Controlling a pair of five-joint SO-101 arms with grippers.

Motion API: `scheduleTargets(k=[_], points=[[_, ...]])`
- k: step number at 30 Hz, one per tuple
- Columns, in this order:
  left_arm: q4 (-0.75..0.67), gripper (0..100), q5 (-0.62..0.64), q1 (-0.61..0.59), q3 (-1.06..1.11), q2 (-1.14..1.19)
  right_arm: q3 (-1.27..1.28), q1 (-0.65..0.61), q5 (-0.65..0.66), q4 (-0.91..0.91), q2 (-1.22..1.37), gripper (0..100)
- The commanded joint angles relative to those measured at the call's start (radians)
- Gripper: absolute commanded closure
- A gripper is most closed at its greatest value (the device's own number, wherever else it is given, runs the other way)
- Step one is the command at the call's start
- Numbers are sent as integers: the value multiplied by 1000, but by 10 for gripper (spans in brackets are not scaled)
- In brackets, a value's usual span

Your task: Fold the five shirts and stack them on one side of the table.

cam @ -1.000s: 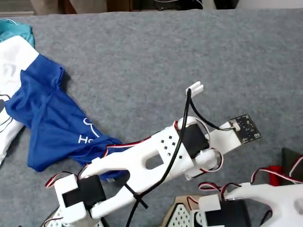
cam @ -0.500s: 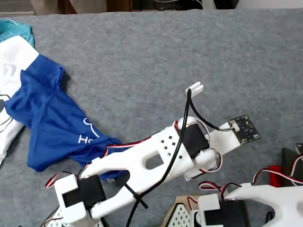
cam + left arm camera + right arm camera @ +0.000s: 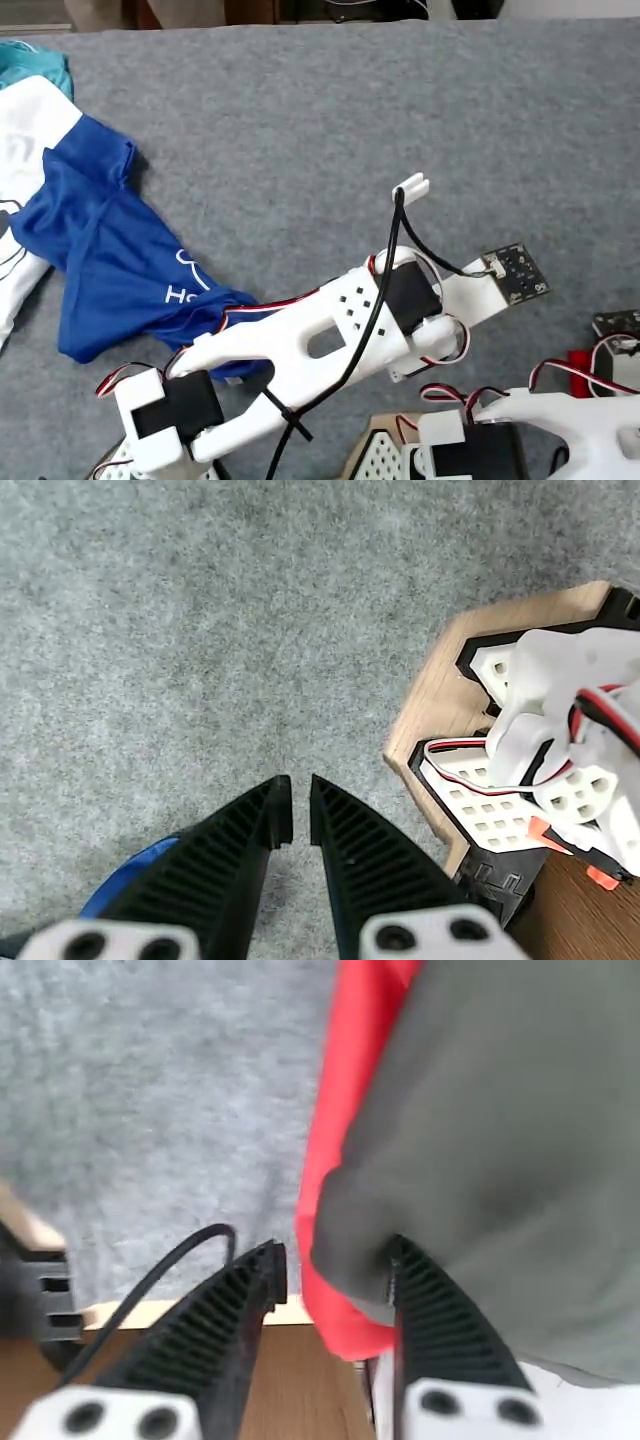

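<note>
**Desk:** Right arm's wrist has shifted slightly at the near right edge. What about the right hand (image 3: 335, 1250)?

**Photographer:** It's spread, straddling a dark grey cloth (image 3: 500, 1110) over a red cloth (image 3: 350, 1080).

**Desk:** And the left hand (image 3: 300, 798)?

**Photographer:** Nearly pressed together, empty, over the grey felt table (image 3: 350, 120). The crumpled blue shirt (image 3: 110, 250) lies diagonally by that arm's base, with a white shirt (image 3: 30, 130) beyond.

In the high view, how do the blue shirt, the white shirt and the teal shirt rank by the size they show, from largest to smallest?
1. blue shirt
2. white shirt, partly under the blue one and cut by the picture's edge
3. teal shirt, just a corner at the edge
</note>
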Motion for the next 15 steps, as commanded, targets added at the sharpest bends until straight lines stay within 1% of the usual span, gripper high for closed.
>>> scheduleTargets(k=[1, 3, 5, 12, 15], points=[[6, 951, 3, -12, -44, -13, 2, 16, -35, -60, -45, 868], [6, 951, 3, -12, -44, -13, 1, 16, -54, -89, -45, 935], [6, 951, 3, -12, -44, -13, 2, 16, -63, -110, -45, 979], [6, 951, 3, -12, -44, -12, -2, 16, -64, -126, -45, 990], [6, 951, 3, -12, -43, -12, -41, 47, -64, -123, -61, 993]])
